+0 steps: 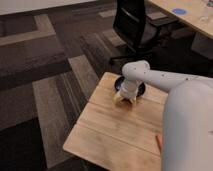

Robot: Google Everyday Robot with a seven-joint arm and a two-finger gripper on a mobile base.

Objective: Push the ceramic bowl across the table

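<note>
The ceramic bowl [140, 89] is dark and round and sits near the far edge of the light wooden table [110, 127]. My white arm reaches in from the right, and its wrist covers much of the bowl. My gripper [125, 99] points down at the tabletop just in front of the bowl, at its near-left rim. Whether it touches the bowl I cannot tell.
A black office chair [135, 25] stands on the carpet beyond the table. A paler desk [190, 17] with a blue disc [178, 11] is at the top right. Patterned dark carpet lies to the left. My white arm body fills the lower right.
</note>
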